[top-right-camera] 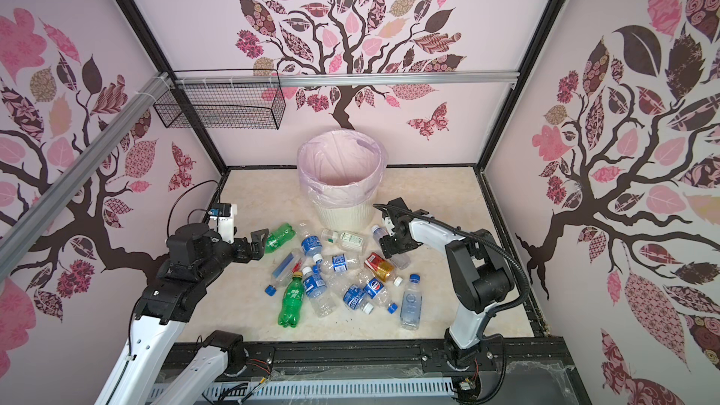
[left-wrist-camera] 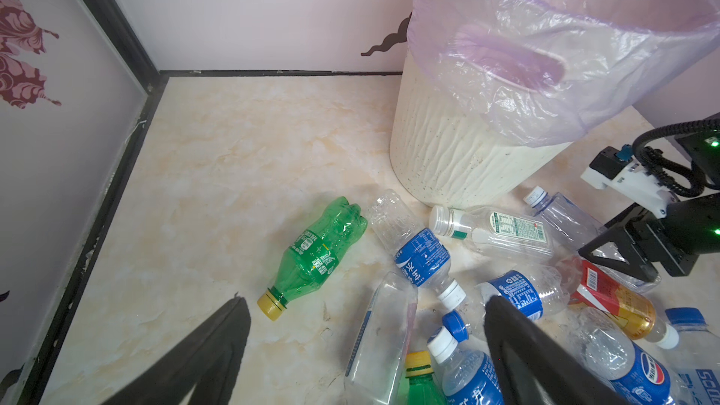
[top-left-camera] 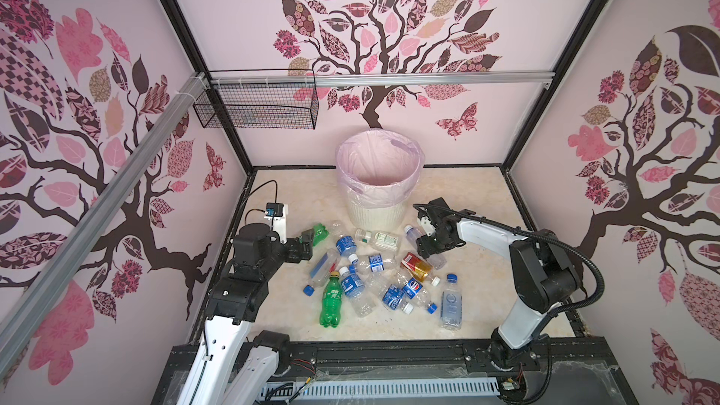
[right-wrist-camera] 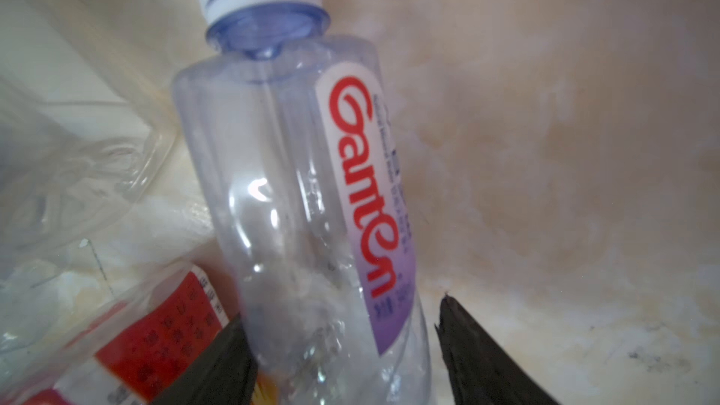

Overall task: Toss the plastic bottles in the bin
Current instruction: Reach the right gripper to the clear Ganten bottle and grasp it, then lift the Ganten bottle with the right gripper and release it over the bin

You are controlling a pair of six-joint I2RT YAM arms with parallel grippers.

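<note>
Two white-and-black arms reach in from the near edge. The left arm is bent at the elbow and stretches high and nearly level; the left hand (top-left-camera: 308,238) (left-wrist-camera: 366,348) has its jaws spread wide. The right arm reaches lower, wrist tipped steeply down; the right hand (top-left-camera: 424,253) (right-wrist-camera: 343,356) has jaws partly apart.

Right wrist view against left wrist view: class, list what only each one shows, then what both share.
Only the right wrist view: red Ganten lettering on the clear white-capped bottle. Only the left wrist view: the bin, a green bottle lying on its side, the open left gripper. Both: that clear bottle, the right gripper straddling it, the red-labelled bottle, the marbled table.
</note>
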